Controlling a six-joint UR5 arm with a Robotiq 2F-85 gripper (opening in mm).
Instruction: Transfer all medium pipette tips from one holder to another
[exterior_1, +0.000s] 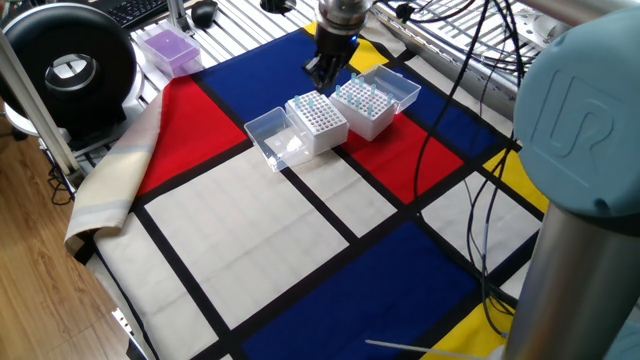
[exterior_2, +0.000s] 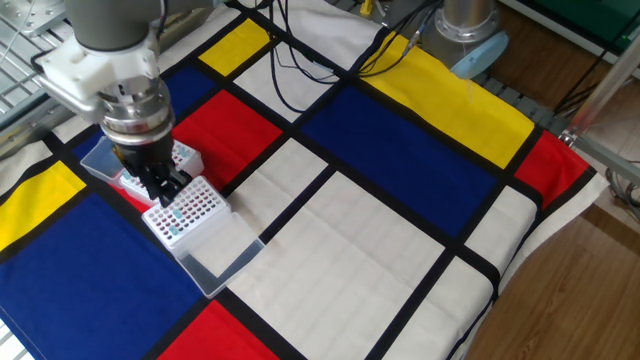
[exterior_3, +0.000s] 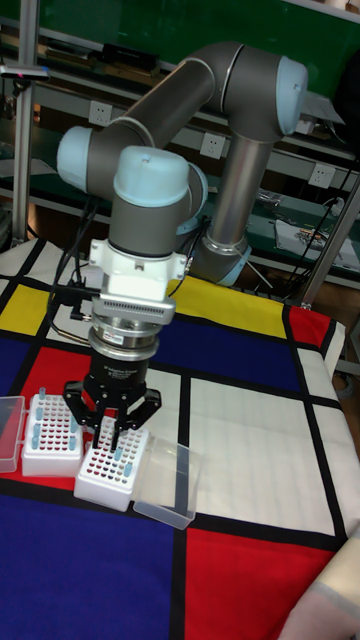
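Two white racks stand side by side on the coloured cloth. The nearer rack (exterior_1: 317, 122) (exterior_2: 186, 211) (exterior_3: 112, 467) holds pale blue medium pipette tips (exterior_1: 314, 101) in part of its grid. The farther rack (exterior_1: 362, 106) (exterior_2: 181, 158) (exterior_3: 50, 448) has tips scattered across it. My gripper (exterior_1: 322, 80) (exterior_2: 168, 192) (exterior_3: 112, 438) hangs just above the nearer rack, at the side facing the farther rack. Its fingers are partly open.
Clear hinged lids lie open beside each rack (exterior_1: 272, 138) (exterior_1: 402, 88). A purple box (exterior_1: 170, 50) and a black round device (exterior_1: 68, 66) stand off the cloth at the far left. Cables (exterior_1: 470, 120) trail over the cloth's right side, by the arm's base (exterior_1: 585, 150).
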